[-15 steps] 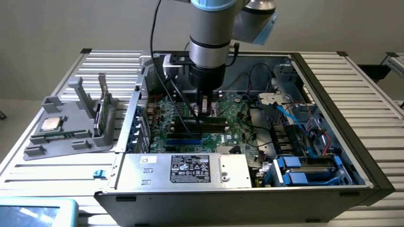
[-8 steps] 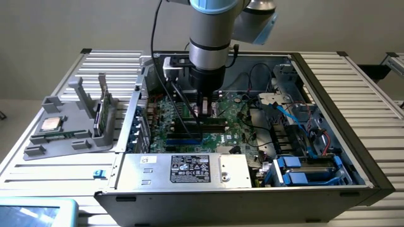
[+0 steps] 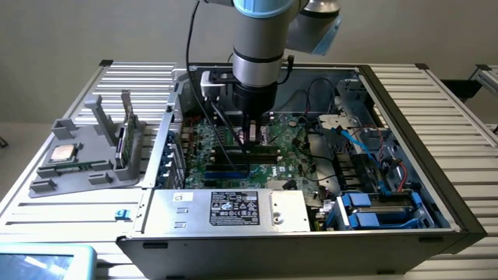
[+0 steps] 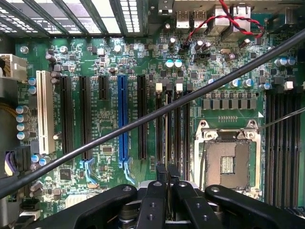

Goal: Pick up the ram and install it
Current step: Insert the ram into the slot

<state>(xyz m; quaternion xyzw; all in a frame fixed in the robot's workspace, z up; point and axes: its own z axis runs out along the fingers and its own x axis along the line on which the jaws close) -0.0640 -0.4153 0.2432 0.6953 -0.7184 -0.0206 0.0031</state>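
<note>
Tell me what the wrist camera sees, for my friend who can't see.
The robot's gripper, jaws closed, hangs above a green motherboard. The board has long black slots, one blue slot and an empty processor socket; a black cable crosses the picture.

Soft room light outside, hard contrast over the green circuit-board motherboard (image 3: 295, 140)

In the exterior view we see even, bright light with weak shadows, though the motherboard sits in shade under the grey robot arm (image 3: 260, 52). In the wrist view, the pale slatted strips (image 4: 102, 9) beyond the motherboard's edge burn out to white glare. The thick black cable (image 4: 143, 121) crossing in front of it looks soft, and the black metal gripper (image 4: 167, 174) nearest us stays dark.
</note>
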